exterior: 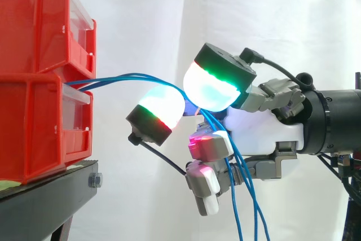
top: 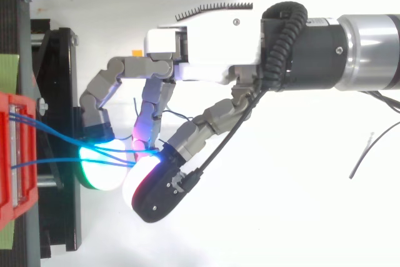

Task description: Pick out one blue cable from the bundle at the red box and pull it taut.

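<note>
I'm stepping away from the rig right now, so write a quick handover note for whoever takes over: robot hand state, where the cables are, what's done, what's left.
Robot hand: shut on the blue cables, fingers curled round them.
Cables: they leave the red box on the black stand, arc across to the hand, pass between its glowing pads and hang down below it.
Done: bundle grasped. Several strands run through the hand, so I can't tell whether one is singled out.
Left: isolate one blue cable, then pull away from the box; the span is slack, not taut.
</note>
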Available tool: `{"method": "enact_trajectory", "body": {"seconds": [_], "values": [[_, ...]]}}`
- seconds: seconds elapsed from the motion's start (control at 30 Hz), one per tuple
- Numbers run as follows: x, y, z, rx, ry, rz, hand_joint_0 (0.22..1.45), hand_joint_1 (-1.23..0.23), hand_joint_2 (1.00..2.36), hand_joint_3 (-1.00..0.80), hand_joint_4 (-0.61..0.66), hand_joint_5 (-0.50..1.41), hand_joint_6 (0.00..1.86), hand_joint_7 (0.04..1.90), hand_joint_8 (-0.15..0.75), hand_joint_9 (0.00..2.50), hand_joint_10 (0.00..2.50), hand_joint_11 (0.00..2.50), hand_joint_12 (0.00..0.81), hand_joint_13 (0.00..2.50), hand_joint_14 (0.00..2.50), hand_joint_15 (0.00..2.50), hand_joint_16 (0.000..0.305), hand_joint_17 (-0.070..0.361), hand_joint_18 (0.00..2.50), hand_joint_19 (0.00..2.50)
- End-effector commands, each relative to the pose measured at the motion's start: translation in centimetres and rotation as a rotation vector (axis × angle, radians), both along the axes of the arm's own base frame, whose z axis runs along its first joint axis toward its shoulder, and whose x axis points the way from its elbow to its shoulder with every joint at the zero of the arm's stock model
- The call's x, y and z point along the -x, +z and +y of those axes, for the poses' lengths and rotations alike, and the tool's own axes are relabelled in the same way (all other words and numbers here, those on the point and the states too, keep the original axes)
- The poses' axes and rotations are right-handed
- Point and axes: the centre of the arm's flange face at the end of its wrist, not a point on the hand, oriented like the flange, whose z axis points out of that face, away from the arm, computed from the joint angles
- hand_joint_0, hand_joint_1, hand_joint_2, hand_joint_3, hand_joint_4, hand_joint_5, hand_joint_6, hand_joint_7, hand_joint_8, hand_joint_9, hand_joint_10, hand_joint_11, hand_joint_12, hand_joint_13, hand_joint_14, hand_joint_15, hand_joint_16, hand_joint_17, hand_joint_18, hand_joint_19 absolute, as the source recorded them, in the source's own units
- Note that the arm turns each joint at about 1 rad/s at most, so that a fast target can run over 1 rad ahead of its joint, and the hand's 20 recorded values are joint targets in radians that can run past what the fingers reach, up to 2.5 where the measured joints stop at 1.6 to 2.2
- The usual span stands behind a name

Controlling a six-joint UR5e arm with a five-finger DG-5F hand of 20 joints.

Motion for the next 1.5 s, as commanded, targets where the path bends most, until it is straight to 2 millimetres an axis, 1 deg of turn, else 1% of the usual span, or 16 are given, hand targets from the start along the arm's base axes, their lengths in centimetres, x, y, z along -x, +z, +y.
{"method": "enact_trajectory", "body": {"seconds": [0.0,0.1,0.13,0.17,0.27,0.4,0.47,0.67,0.8,0.83,0.93,0.97,1.1,1.3,1.37,1.47], "values": [[0.03,0.03,-0.17,0.000,0.000,0.001,0.53,-0.84,1.00,-0.50,-0.02,-0.10,0.94,0.82,0.306,1.32,0.03,0.87,0.353,1.14,0.02,0.66,0.047,0.105,0.97,0.59],[0.06,-0.04,-0.17,0.000,0.000,0.002,0.50,-0.74,1.00,-0.50,0.01,-0.10,0.92,0.81,0.319,1.33,0.03,0.86,0.367,1.14,0.02,0.65,0.049,0.111,0.98,0.60],[0.03,-0.09,-0.29,0.000,-0.002,0.002,0.50,-0.66,1.00,-0.50,0.01,-0.10,0.91,0.82,0.317,1.33,0.03,0.85,0.375,1.14,0.02,0.66,0.050,0.113,0.97,0.60],[0.05,0.03,-0.29,0.000,-0.002,0.001,0.51,-0.58,1.00,-0.50,0.01,-0.10,0.90,0.80,0.311,1.32,0.03,0.83,0.373,1.14,0.02,0.66,0.050,0.112,0.96,0.62],[0.05,0.03,-0.29,0.000,-0.002,0.001,0.57,-0.52,1.00,-0.50,-0.02,-0.10,0.88,0.82,0.302,1.31,0.03,0.83,0.362,1.12,0.02,0.68,0.048,0.108,0.93,0.66],[0.06,0.03,-0.41,0.002,-0.003,0.001,0.58,-0.55,1.01,-0.44,-0.04,-0.10,0.88,0.82,0.302,1.30,0.03,0.84,0.361,1.11,0.02,0.68,0.048,0.109,0.92,0.67],[0.03,0.11,-0.41,0.002,-0.003,-0.001,0.59,-0.62,1.02,-0.33,-0.04,-0.10,0.89,0.84,0.310,1.31,0.03,0.83,0.368,1.12,0.02,0.68,0.048,0.109,0.92,0.67],[-0.16,0.60,-0.52,0.009,-0.005,-0.011,0.61,-0.74,1.02,-0.23,-0.02,-0.11,0.92,0.86,0.321,1.29,0.03,0.85,0.364,1.10,0.02,0.68,0.049,0.109,0.94,0.66],[-0.08,0.48,-0.52,0.017,-0.004,-0.005,0.67,-0.87,1.02,-0.24,-0.10,-0.12,0.94,0.91,0.317,1.25,0.03,0.86,0.358,1.09,0.02,0.67,0.048,0.107,0.94,0.64],[-0.10,0.56,-0.64,0.018,-0.006,-0.007,0.69,-0.89,1.02,-0.28,-0.12,-0.13,0.94,0.96,0.311,1.25,0.03,0.87,0.356,1.09,0.02,0.68,0.047,0.107,0.94,0.63],[-0.07,0.53,-0.64,0.027,-0.006,-0.004,0.74,-0.92,1.01,-0.45,-0.14,-0.12,0.95,0.90,0.297,1.28,0.03,0.88,0.345,1.10,0.02,0.68,0.046,0.103,0.95,0.62],[-0.04,0.45,-0.64,0.029,-0.006,-0.003,0.72,-0.94,1.00,-0.50,-0.13,-0.11,0.96,0.90,0.298,1.31,0.03,0.88,0.346,1.11,0.02,0.68,0.045,0.102,0.96,0.62],[-0.08,0.41,-0.64,0.032,-0.006,-0.003,0.68,-0.97,1.00,-0.50,-0.12,-0.09,0.94,0.93,0.296,1.33,0.03,0.90,0.345,1.12,0.03,0.69,0.045,0.101,0.96,0.62],[-0.05,0.51,-0.64,0.032,-0.006,-0.003,0.57,-1.01,1.00,-0.50,-0.05,-0.08,0.93,0.88,0.301,1.34,0.03,0.89,0.346,1.13,0.03,0.68,0.046,0.102,0.98,0.62],[-0.05,0.51,-0.64,0.032,-0.006,-0.003,0.49,-0.99,1.00,-0.50,-0.02,-0.08,0.92,0.82,0.307,1.34,0.03,0.87,0.363,1.15,0.02,0.67,0.049,0.111,1.00,0.59],[-0.04,0.32,-0.64,0.032,-0.006,0.000,0.45,-0.92,1.00,-0.50,-0.01,-0.07,0.89,0.80,0.309,1.34,0.03,0.83,0.378,1.15,0.02,0.66,0.053,0.119,1.02,0.58]]}}
